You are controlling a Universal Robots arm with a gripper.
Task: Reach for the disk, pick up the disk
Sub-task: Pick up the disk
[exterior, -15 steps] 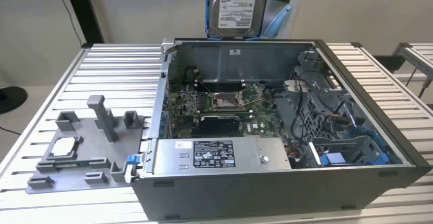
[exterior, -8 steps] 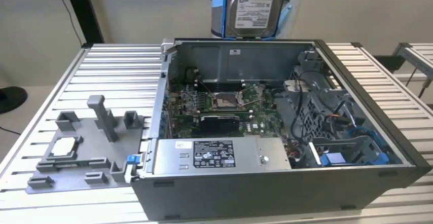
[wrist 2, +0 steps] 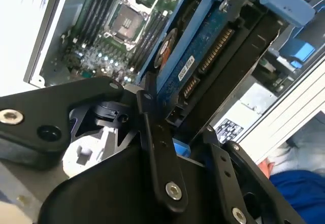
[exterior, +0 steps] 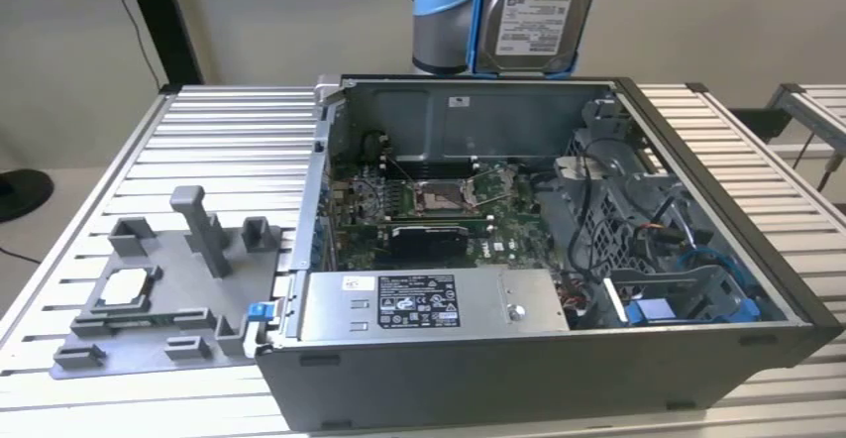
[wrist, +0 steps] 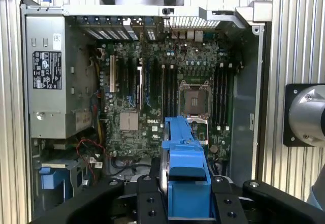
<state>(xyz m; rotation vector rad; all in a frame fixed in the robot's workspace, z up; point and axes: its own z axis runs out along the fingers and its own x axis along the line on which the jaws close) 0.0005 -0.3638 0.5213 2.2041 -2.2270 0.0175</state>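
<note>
Slatted metal table and a pale wall behind, met first in the exterior view. Found an open computer case lying on that table, with a grey plastic stand just beside it toward the exterior view's left. Spotted the disk hanging upright above the far rim of the case, label facing the camera, next to the blue-grey joint of the arm.

Turned to the second wrist view. Saw the disk edge-on and close, blue circuit side and connector showing, with black jaws clenched on its near end, one on each flat face. Made out the motherboard far beneath, touching nothing held above.

Turned to the first wrist view. Looked straight down into the case and found the blue side rail of the disk standing between the two jaws, pinched from both sides. Noted the motherboard and the grey power supply box well below, apart from the disk.

Judged reach and grasp both done: disk gripped, out of the case, held in the air. Saw nothing of the task left beyond holding on.
</note>
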